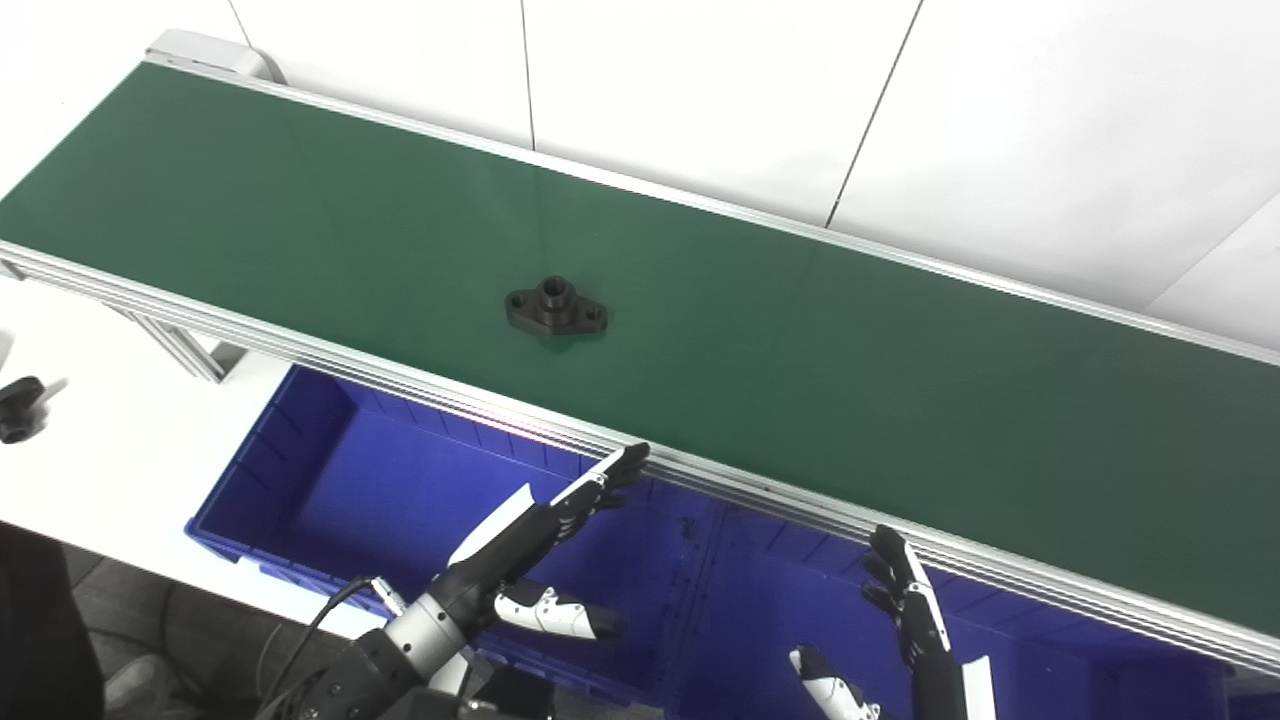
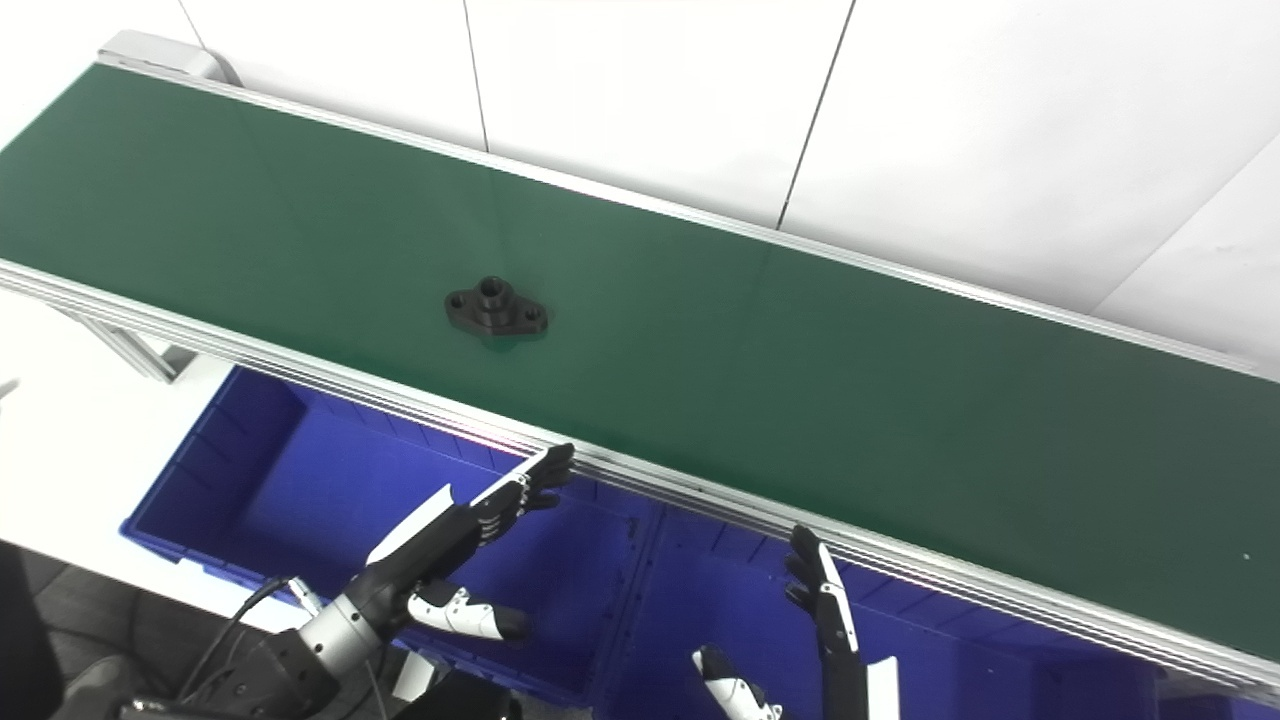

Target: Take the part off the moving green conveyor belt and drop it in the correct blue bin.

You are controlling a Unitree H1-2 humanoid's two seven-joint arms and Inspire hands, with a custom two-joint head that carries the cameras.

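no readable text, labels, brands or numbers anywhere, on belt, bins, part or hands

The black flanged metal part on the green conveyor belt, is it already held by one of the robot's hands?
No, the black flanged part lies alone on the green conveyor belt, while the left hand and right hand are open over the blue bins.

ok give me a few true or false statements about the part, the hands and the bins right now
1. The black part lies on the green conveyor belt. True.
2. The left hand holds the part. False: it is open, holding nothing, over the left blue bin.
3. The right hand is open, near the belt's front rail. True.
4. The part sits inside a blue bin. False: it is on the belt.
5. Both hands are below the belt in the picture. True.
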